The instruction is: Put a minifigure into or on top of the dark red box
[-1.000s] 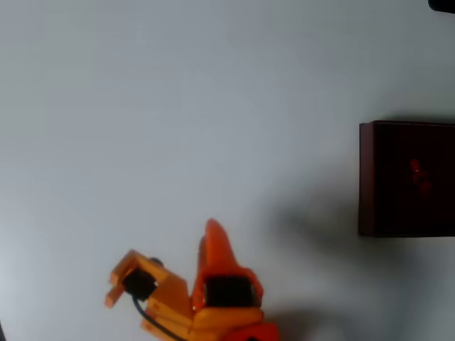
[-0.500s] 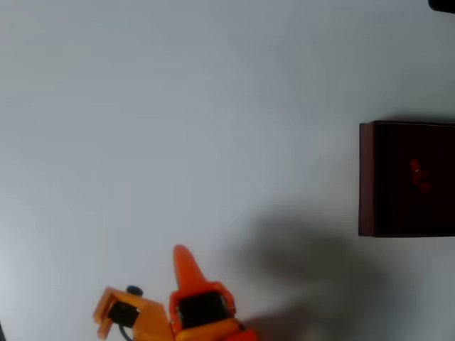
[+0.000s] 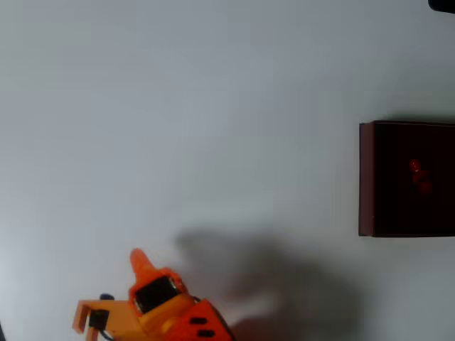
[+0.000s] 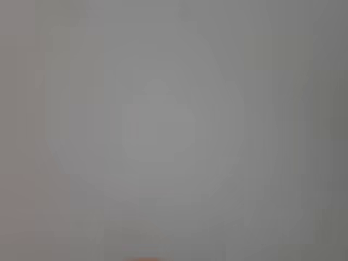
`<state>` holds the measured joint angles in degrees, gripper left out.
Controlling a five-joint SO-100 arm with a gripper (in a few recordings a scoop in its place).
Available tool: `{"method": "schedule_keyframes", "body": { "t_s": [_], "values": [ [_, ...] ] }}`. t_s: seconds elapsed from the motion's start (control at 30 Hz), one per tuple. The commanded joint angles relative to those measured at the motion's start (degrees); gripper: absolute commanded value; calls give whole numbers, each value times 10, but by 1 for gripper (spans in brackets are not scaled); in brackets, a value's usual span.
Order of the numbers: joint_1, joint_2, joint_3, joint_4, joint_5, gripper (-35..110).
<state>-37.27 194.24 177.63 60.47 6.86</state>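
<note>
Pale grey table [image 3: 213, 106] under overhead view. Dark red box [image 3: 366, 177] at 3 o'clock edge, cut by frame; minifigure [image 3: 418, 175] lies inside on dark floor, small red shape. Orange gripper [image 3: 138, 260] at 7 o'clock, well apart from box, tip toward 11; cannot tell whether fingers spread or pressed. Wrist view: blurred grey, orange sliver at 6 o'clock edge.

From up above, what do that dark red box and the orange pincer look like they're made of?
The dark red box: thin, flat, matte maroon walls with sharp corners, so probably cardboard or thin plastic; the blur leaves it open. The pincer: smooth, evenly bright orange and solid-looking, which suggests moulded or printed plastic.
</note>
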Motion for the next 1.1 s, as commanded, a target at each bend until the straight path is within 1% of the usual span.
{"method": "schedule_keyframes", "body": {
  "t_s": [0.0, 0.13, 0.23, 0.5, 0.73, 0.83, 1.0, 1.07],
  "values": [
    [-25, 12, -5, 27, -4, 0],
    [-28, 12, -29, 108, -15, 0],
    [-36, 12, -43, 167, -4, 0],
    [-52, 12, -44, 171, -8, 0],
    [-55, 12, -44, 170, -11, 3],
    [-54, 12, -45, 170, -5, 2],
    [-46, 12, -44, 172, 31, 0],
    [-15, 11, -41, 170, 87, 0]
  ]
}}
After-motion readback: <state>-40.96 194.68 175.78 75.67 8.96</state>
